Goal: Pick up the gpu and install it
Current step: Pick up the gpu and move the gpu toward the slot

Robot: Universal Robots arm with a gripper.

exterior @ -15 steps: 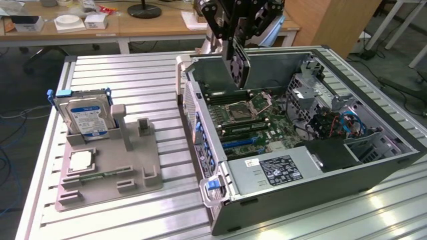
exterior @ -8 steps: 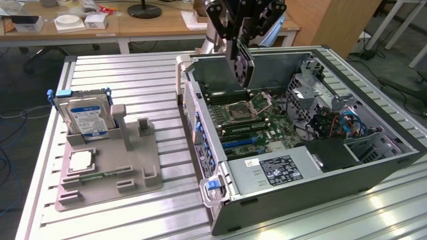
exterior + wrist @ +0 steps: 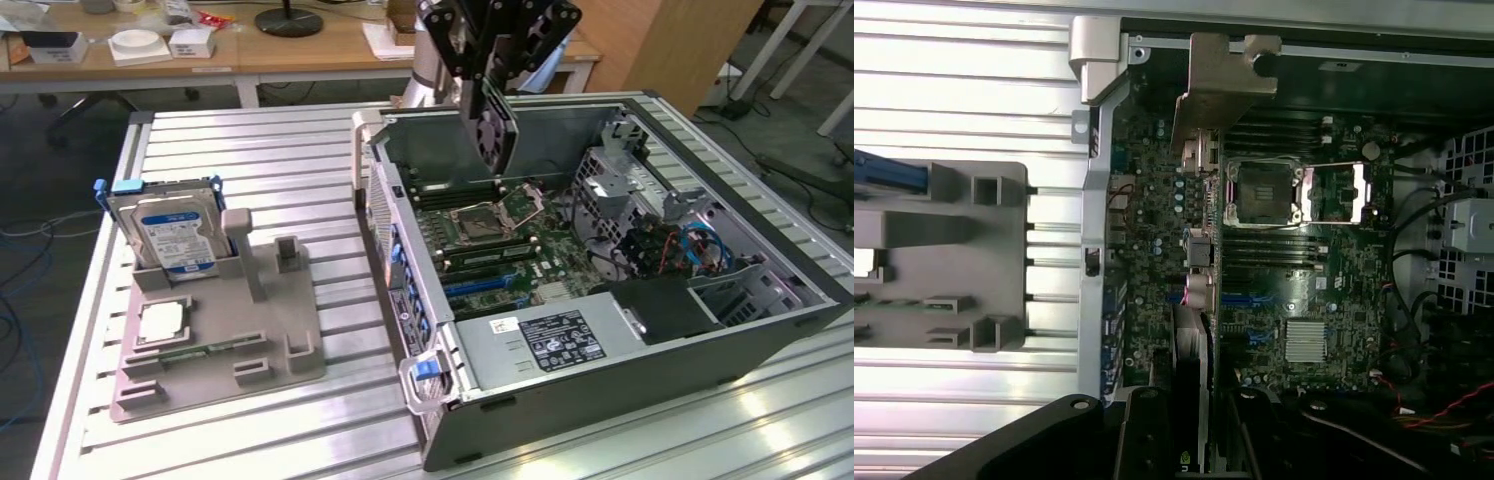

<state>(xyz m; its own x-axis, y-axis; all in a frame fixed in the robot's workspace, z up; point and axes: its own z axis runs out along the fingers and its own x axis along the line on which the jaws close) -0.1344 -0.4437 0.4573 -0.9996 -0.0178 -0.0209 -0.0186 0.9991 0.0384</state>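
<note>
The gpu [image 3: 493,128], a thin dark card with a round fan on its face, hangs upright from my gripper [image 3: 495,72] above the open computer case [image 3: 601,380]. The fingers are shut on the card's upper edge. It is held over the back part of the motherboard [image 3: 501,235], near the empty processor socket [image 3: 483,218], and does not touch the board. In the wrist view the gpu [image 3: 1192,345] shows edge-on, with its silvery bracket [image 3: 1219,70] at the far end, above the motherboard [image 3: 1294,260]. Blue expansion slots [image 3: 1246,300] lie on the board beside the card's edge.
A grey parts holder [image 3: 220,345] stands on the slatted metal table at the exterior view's left. It carries a hard drive with a blue-white label [image 3: 167,235], a processor chip [image 3: 160,322] and a memory stick [image 3: 200,350]. Cables and drive bays [image 3: 667,245] fill the case's right side.
</note>
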